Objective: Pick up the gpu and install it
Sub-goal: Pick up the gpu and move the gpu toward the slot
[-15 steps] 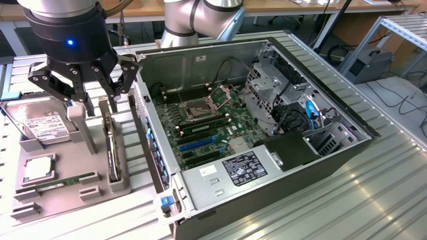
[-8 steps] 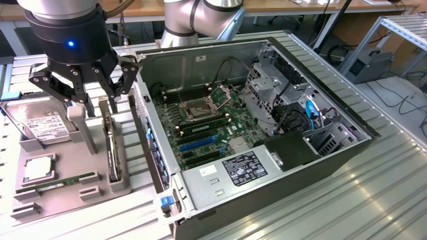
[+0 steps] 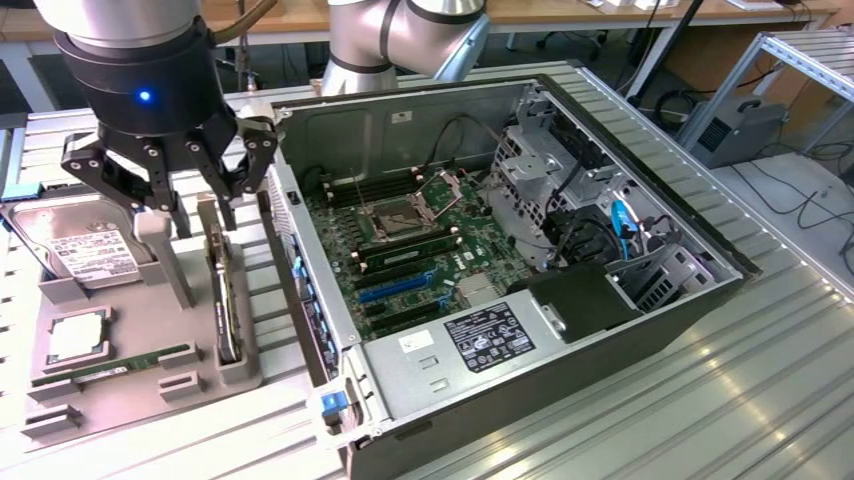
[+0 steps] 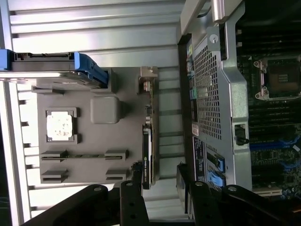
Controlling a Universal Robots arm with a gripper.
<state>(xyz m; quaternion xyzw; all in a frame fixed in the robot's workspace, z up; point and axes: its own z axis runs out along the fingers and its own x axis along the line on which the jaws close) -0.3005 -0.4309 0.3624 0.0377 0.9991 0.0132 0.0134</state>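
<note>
Grey tray (image 3: 127, 400), gpu (image 3: 227, 300) edge-on, far end behind spread gripper (image 3: 194, 205)

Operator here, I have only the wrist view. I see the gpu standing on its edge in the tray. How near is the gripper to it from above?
Observer: The gripper hangs open over the tray, fingertips about level with the top end of the gpu; contact I cannot tell.
Operator: Are the blue slots on the board free?
Observer: Yes, the blue slots hold no card.
Operator: What lies beyond the board?
Observer: A silver drive cage with a blue cable.
</note>
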